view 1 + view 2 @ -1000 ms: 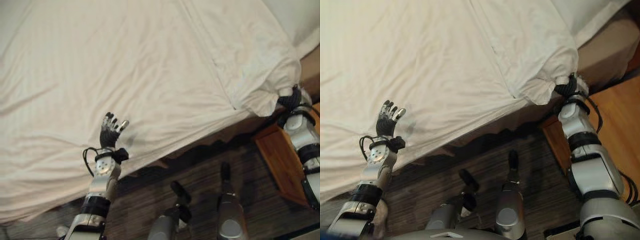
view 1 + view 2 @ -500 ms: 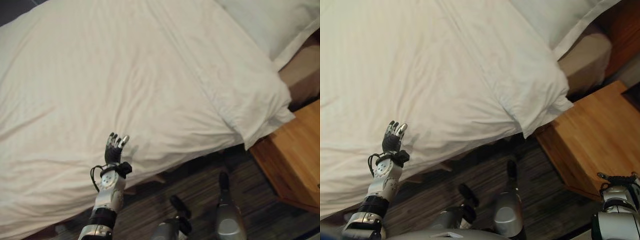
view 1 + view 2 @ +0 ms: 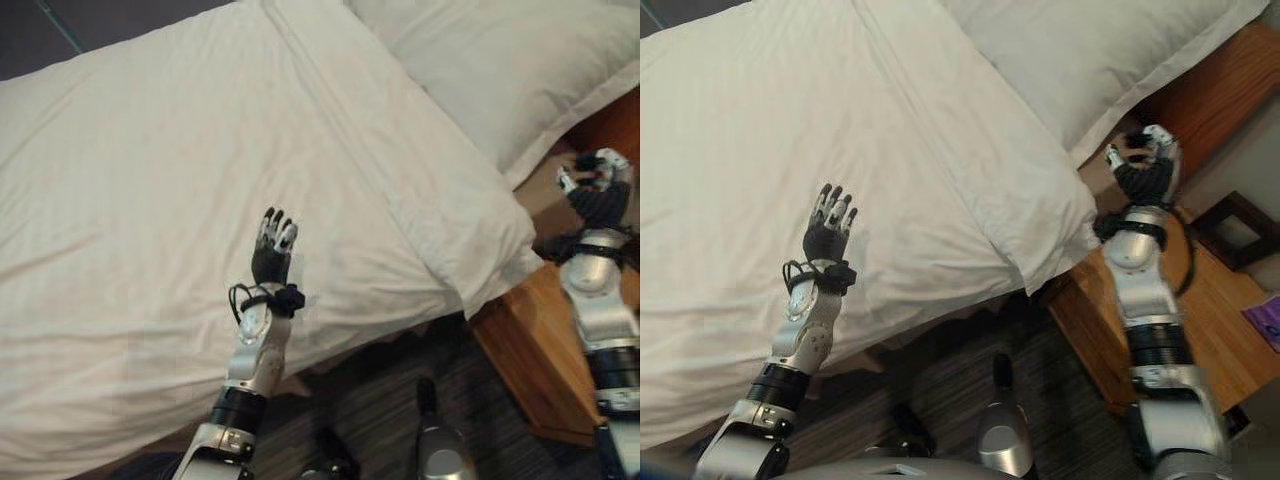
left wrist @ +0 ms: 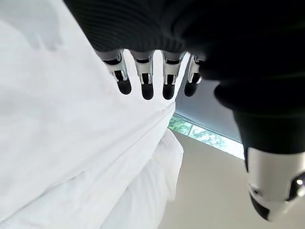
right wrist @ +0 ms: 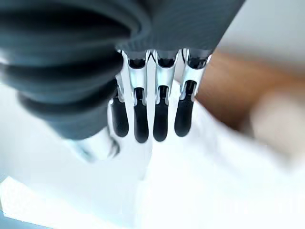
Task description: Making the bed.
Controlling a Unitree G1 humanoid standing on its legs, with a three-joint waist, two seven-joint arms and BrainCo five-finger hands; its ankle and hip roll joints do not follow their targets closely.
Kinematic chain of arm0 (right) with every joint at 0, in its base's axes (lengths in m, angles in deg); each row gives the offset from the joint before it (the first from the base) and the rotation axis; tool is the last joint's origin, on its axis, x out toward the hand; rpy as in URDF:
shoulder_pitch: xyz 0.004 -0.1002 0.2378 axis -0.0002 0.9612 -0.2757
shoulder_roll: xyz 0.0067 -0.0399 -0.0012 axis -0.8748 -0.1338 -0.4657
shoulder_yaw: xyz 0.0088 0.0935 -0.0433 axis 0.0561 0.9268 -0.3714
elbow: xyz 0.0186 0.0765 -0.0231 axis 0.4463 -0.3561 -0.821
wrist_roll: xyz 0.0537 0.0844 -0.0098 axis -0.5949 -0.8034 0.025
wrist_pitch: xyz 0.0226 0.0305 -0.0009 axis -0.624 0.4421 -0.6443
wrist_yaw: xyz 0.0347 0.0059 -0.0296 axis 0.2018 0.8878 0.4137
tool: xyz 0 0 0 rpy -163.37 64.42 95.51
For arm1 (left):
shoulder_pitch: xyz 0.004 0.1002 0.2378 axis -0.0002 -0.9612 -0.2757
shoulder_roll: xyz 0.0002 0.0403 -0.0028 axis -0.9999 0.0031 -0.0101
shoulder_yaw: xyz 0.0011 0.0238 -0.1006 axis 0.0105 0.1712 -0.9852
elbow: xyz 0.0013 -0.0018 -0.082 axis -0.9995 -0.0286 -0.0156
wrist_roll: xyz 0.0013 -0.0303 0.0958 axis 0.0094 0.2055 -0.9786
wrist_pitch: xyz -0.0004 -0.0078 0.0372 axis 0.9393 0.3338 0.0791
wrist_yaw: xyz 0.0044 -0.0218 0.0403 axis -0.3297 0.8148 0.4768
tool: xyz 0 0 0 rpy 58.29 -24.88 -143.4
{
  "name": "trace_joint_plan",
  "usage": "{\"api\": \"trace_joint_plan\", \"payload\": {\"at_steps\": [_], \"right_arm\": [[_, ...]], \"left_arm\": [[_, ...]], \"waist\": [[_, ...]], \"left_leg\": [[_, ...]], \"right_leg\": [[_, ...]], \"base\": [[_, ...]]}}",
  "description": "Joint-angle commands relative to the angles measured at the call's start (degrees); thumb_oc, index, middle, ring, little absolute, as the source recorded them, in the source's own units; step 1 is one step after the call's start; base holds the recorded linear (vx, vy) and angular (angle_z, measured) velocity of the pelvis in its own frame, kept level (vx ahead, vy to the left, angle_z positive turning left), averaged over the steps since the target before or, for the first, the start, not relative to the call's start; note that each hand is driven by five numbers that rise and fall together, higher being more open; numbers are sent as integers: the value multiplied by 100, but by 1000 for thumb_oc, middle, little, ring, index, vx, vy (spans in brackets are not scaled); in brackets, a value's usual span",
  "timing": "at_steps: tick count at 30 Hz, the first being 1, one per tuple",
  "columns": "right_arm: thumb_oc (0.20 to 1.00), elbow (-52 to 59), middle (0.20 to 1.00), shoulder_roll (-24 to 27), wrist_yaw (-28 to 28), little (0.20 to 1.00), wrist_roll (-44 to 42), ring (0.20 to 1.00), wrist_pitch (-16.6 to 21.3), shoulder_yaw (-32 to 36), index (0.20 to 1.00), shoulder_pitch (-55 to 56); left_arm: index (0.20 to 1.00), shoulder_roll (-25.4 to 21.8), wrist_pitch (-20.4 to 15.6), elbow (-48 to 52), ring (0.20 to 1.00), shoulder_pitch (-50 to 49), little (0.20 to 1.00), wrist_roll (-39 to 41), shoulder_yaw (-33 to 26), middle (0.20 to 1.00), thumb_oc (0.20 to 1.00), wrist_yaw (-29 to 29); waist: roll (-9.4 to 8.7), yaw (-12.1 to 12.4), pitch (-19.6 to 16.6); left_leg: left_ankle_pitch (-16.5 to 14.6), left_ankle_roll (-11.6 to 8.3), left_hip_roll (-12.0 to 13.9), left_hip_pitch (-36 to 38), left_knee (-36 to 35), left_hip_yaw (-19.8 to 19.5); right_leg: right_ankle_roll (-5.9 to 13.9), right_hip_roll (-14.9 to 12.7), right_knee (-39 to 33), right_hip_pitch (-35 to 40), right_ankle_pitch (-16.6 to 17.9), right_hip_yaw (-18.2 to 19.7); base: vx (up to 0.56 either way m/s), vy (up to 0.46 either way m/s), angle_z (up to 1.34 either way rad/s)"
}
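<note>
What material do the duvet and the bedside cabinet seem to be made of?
The duvet looks like matte white woven cotton: soft creases and faint woven stripes show. The bedside cabinet looks like orange-brown wood or veneer, smooth with a slight sheen; which one cannot be told.

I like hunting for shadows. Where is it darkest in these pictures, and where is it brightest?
Darkest in the right eye view: the floor below the bed's edge lies in shade. Brightest in the left wrist view: the blanket glows white, and daylight comes in through a window.
</note>
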Motion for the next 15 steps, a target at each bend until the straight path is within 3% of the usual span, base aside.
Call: {"api": "trace_joint_plan", "payload": {"at_steps": [1, 5, 6, 8, 13, 15], "right_arm": [[200, -165, 200, -493, -638, 200, -2212, 200, 1141, 246, 200, -803], [200, -925, 200, -1207, -871, 200, -3263, 200, 1509, 51, 200, -1537], [200, -968, 200, -1193, -896, 200, -3285, 200, 1525, 54, 200, -1585], [200, -1352, 200, -1373, -902, 200, -3520, 200, 1536, -35, 200, -1930], [200, -1882, 200, -1590, -1034, 200, -3721, 200, 1593, -401, 200, -2535], [200, -2090, 200, -1702, -1146, 200, -3810, 200, 1724, -568, 200, -2896]], "left_arm": [[1000, -77, -129, 17, 1000, 344, 1000, 754, -7, 1000, 1000, -294], [1000, 362, -303, -152, 1000, 1318, 1000, 2015, 285, 1000, 1000, -638], [1000, 357, -312, -184, 1000, 1366, 1000, 2033, 274, 1000, 1000, -654], [200, 530, -482, -215, 200, 1893, 200, 2353, 382, 200, 200, -707], [200, 828, -823, -144, 200, 3045, 200, 2475, 632, 200, 200, -800], [200, 1063, -1083, 14, 200, 3773, 200, 2496, 686, 200, 200, -846]], "waist": [[-229, 290, 56], [-141, 299, 229], [-137, 299, 247], [-133, 280, 392], [-121, 255, 684], [-112, 223, 842]], "left_leg": [[-34, -621, 566, 189, 155, -113], [33, -708, 611, 14, 146, -65], [34, -708, 613, 3, 147, -63], [74, -726, 630, -112, 138, -60], [203, -807, 752, -390, 117, -28], [199, -917, 868, -573, 84, -116]], "right_leg": [[423, -450, 139, -124, -408, -359], [445, -457, 120, -325, -346, -347], [445, -456, 122, -338, -342, -344], [454, -438, 118, -491, -297, -260], [492, -423, 137, -851, -189, -144], [593, -445, 115, -1080, -195, -49]], "base": [[-30, -57, 19], [-59, -15, 29], [-66, -3, 26], [-100, -12, 6], [-81, -10, -3], [-32, -6, -14]]}}
